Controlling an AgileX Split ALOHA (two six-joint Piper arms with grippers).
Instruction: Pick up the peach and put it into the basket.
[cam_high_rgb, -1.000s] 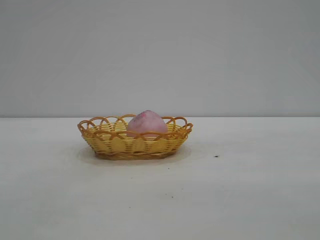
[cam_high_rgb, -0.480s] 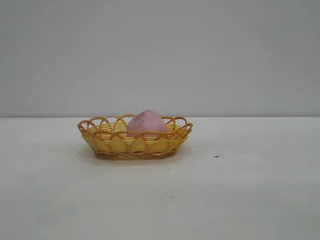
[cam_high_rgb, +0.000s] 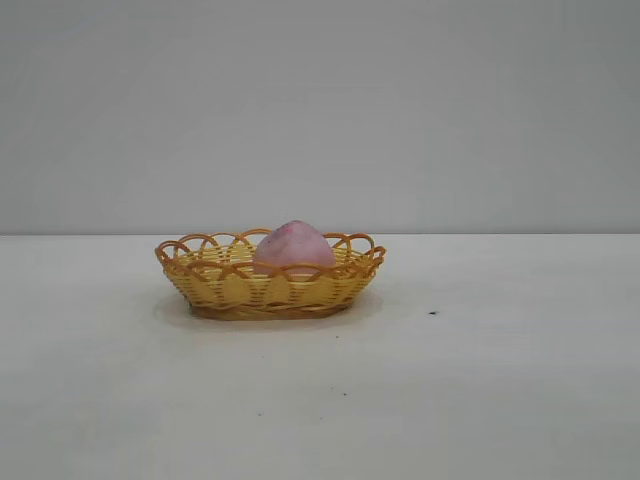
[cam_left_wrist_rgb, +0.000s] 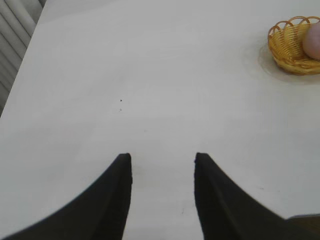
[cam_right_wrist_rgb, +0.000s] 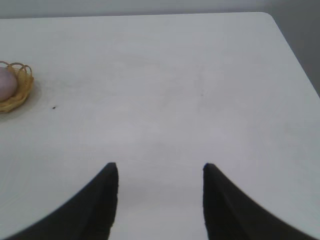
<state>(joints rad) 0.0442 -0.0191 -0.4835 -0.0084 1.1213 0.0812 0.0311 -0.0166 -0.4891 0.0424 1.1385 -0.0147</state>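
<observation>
The pink peach (cam_high_rgb: 293, 248) rests upright inside the yellow-tan wicker basket (cam_high_rgb: 225, 290) on the white table, its speckled top rising above the looped rim. Neither arm shows in the exterior view. In the left wrist view my left gripper (cam_left_wrist_rgb: 162, 157) hangs open over bare table, far from the basket (cam_left_wrist_rgb: 289, 47) and the peach (cam_left_wrist_rgb: 313, 42). My right gripper (cam_right_wrist_rgb: 160, 167) is open too, with nothing between its fingers; from there the basket (cam_right_wrist_rgb: 20, 90) and the peach (cam_right_wrist_rgb: 6, 84) lie far off at the view's edge.
A small dark speck (cam_high_rgb: 432, 313) lies on the table to the right of the basket. A plain grey wall stands behind the table. The table's rounded corner (cam_right_wrist_rgb: 267, 16) shows in the right wrist view.
</observation>
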